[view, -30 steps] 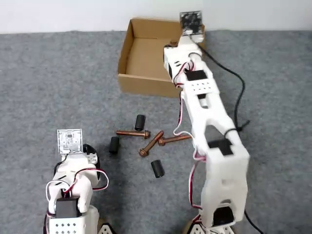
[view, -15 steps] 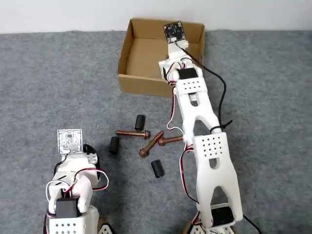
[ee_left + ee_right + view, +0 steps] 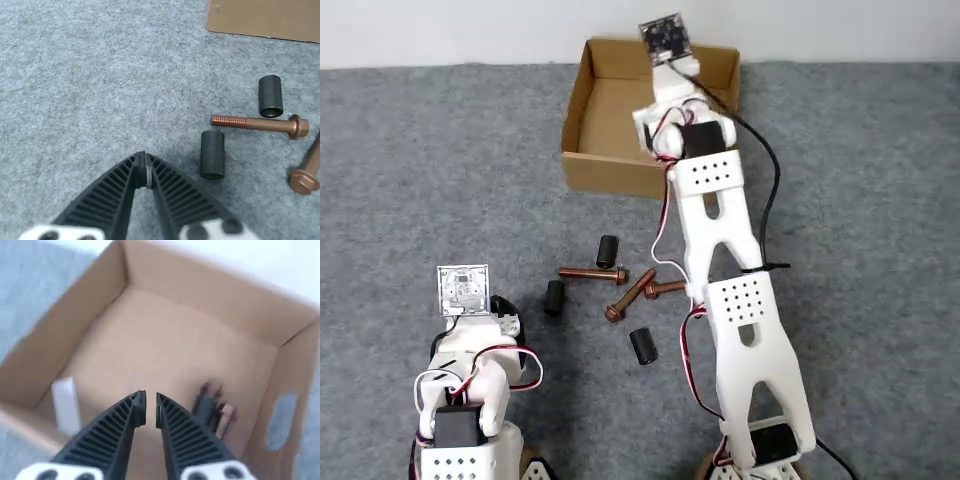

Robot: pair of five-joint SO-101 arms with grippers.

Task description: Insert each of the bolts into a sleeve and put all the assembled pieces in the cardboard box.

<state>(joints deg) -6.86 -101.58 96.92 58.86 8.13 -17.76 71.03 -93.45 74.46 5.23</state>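
Up at the top middle of the high view sits the cardboard box (image 3: pixel 576 112), and the right arm (image 3: pixel 720 230) is stretched out over it. From the right wrist view, the right gripper (image 3: pixel 150 407) hangs above the box floor with its jaws a little apart and nothing between them. Two assembled pieces (image 3: pixel 211 407), each a bolt in a dark sleeve, lie side by side on the box floor toward the lower right of that frame, near the side wall. It's blurry, so I can't say much more about them.

Everything else is out on the grey carpet (image 3: pixel 440 180) in the middle of the high view. Three copper bolts (image 3: pixel 592 273) lie close together just below the box, two of them crossing or touching at the heads. Three black sleeves (image 3: pixel 608 251) are scattered around them: one just above, one to the left, and one below.

At the lower left, the left arm (image 3: pixel 470 360) is tucked back. The left gripper (image 3: pixel 144 167) has its jaws pressed together with nothing in them, low over the carpet. A sleeve lies near it, to its right in the wrist frame.
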